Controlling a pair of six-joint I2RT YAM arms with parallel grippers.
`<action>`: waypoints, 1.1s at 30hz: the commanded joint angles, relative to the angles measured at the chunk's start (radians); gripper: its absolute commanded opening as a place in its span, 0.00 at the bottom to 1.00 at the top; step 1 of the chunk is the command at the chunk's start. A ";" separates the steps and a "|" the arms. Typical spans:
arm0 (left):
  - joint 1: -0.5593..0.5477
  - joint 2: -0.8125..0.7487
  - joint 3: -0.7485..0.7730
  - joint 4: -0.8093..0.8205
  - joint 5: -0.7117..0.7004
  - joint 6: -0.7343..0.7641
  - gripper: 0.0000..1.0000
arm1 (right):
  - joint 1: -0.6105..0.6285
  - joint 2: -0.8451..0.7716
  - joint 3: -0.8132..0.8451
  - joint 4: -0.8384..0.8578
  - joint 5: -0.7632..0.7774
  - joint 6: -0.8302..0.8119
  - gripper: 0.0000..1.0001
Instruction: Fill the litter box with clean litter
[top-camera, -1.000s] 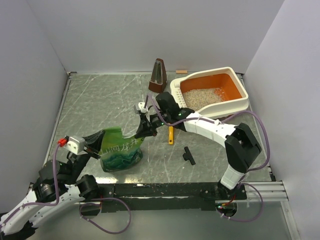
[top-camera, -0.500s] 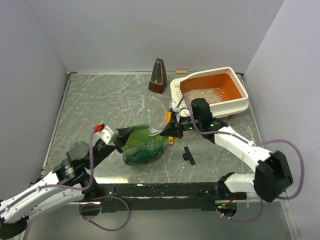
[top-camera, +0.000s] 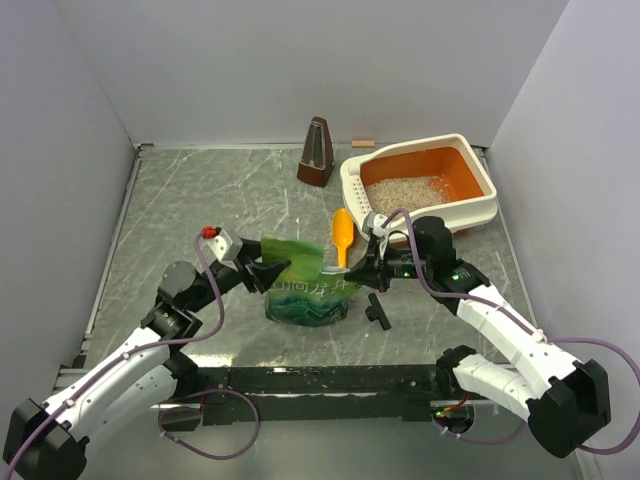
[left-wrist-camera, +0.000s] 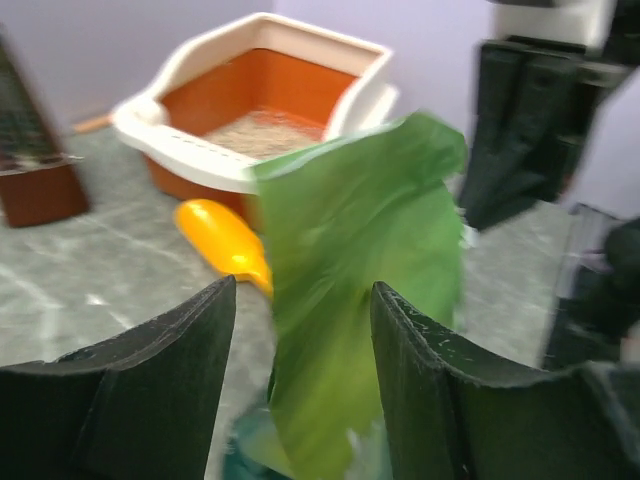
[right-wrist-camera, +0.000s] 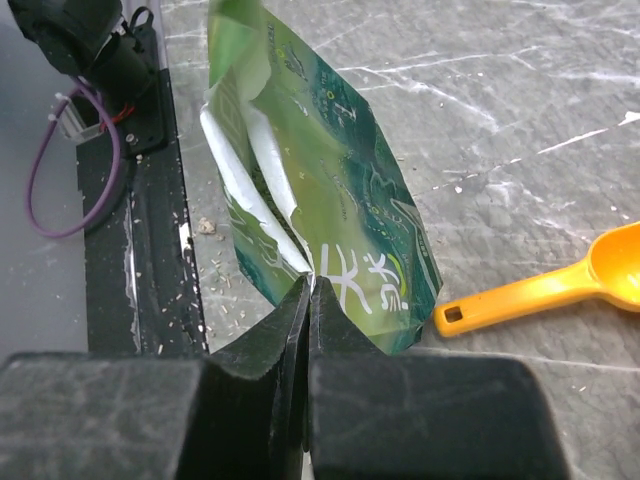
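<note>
The litter box (top-camera: 472, 214) stands at the back right, cream outside and orange inside, with pale clean litter (top-camera: 404, 192) covering part of its floor. It also shows in the left wrist view as the litter box (left-wrist-camera: 182, 152) with litter (left-wrist-camera: 262, 132) inside. A crinkly green bag (top-camera: 310, 290) stands upright mid-table. My right gripper (top-camera: 362, 277) is shut on the bag's upper right edge; the right wrist view shows the right gripper (right-wrist-camera: 308, 285) pinching the bag (right-wrist-camera: 330, 200). My left gripper (top-camera: 268, 272) is open, and the left gripper (left-wrist-camera: 302, 290) has the bag's flap (left-wrist-camera: 360, 250) loose between its jaws.
An orange scoop (top-camera: 342, 236) lies just behind the bag, toward the litter box. A brown metronome (top-camera: 318, 152) stands at the back, with a small wooden block (top-camera: 363, 143) by the wall. A black part (top-camera: 377, 310) lies near the front edge. Spilled grains dot the front rail (right-wrist-camera: 190, 290).
The bag has travelled right to the middle of the table. My left gripper has opened and let go of the bag. The right arm has drawn back to the right, still gripping it.
</note>
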 joint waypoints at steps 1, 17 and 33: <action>0.008 -0.064 -0.101 0.252 0.155 -0.222 0.60 | -0.012 -0.023 0.002 0.066 -0.005 0.045 0.00; 0.011 0.154 -0.161 0.504 0.323 -0.383 0.39 | -0.010 -0.014 -0.028 0.127 -0.038 0.091 0.00; 0.022 -0.031 -0.075 0.184 0.312 -0.345 0.01 | -0.027 -0.146 -0.165 0.317 0.062 0.293 0.46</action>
